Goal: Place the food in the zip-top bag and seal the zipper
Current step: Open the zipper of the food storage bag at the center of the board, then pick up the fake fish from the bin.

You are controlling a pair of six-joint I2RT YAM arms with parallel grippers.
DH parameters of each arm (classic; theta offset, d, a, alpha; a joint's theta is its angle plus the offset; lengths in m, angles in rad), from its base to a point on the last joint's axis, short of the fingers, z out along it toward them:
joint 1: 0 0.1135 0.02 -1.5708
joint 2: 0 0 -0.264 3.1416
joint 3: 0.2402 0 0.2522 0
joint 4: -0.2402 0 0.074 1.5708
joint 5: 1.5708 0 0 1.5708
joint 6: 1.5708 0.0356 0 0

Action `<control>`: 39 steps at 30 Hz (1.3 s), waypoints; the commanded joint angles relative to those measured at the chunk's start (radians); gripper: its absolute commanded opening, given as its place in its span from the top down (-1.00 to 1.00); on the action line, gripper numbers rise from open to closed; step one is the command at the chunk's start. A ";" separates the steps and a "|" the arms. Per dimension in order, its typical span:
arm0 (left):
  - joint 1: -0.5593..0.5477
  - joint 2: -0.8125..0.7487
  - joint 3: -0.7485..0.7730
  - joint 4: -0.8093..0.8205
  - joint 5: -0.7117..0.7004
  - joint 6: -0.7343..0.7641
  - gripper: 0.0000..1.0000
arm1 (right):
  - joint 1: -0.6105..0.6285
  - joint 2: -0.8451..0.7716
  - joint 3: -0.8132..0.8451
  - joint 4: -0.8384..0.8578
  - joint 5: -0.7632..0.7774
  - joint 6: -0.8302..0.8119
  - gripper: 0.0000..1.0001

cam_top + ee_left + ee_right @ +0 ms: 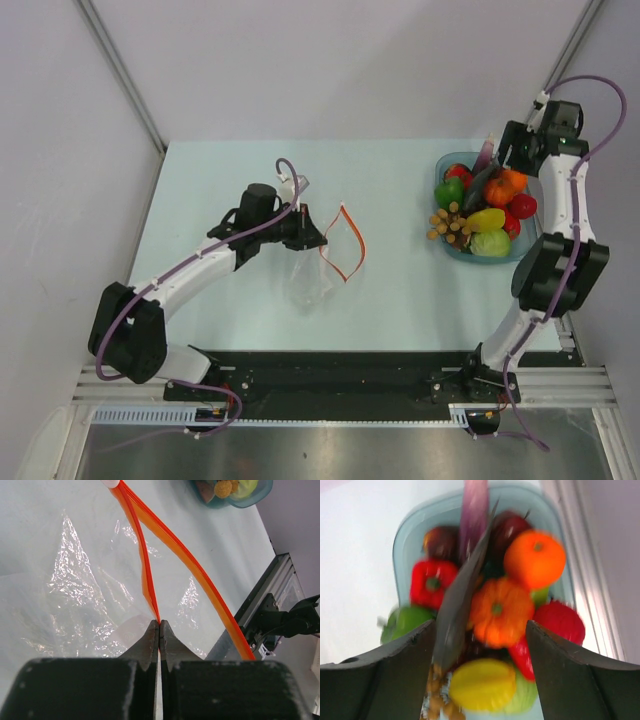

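The clear zip-top bag (312,280) lies crinkled on the table's left middle, its mouth open. Its orange-red zipper (347,245) forms a loop. My left gripper (318,240) is shut on one strip of the zipper (146,580), lifting that lip; the other strip (200,570) runs apart to the right. The food (487,219), several glossy red, green, yellow, orange and purple toys, is piled in the blue tray (500,259) at the right. My right gripper (497,155) hangs open and empty above the pile (497,610), over the tray's far end (402,535); that view is blurred.
The right arm's elbow (555,270) stands just right of the tray. The black rail and arm bases (340,375) run along the near edge. The tray also shows in the left wrist view (260,495) at top right. Grey walls close the table's sides.
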State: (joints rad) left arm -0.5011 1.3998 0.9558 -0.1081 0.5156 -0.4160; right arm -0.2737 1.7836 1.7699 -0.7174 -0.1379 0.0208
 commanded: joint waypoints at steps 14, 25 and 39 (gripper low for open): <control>0.018 0.048 0.075 -0.008 -0.020 0.042 0.99 | 0.021 0.454 0.519 -0.132 0.040 0.094 -0.49; 0.047 0.099 0.120 -0.039 0.001 0.028 0.99 | 0.025 0.534 0.539 -0.137 0.006 0.120 -0.09; 0.058 0.079 0.143 -0.068 0.011 0.002 0.99 | -0.004 0.370 0.481 -0.160 -0.112 0.186 1.00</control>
State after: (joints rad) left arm -0.4549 1.5059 1.0630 -0.1822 0.5014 -0.3939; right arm -0.2539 2.2902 2.2513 -0.8661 -0.1722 0.1711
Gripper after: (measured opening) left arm 0.005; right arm 0.050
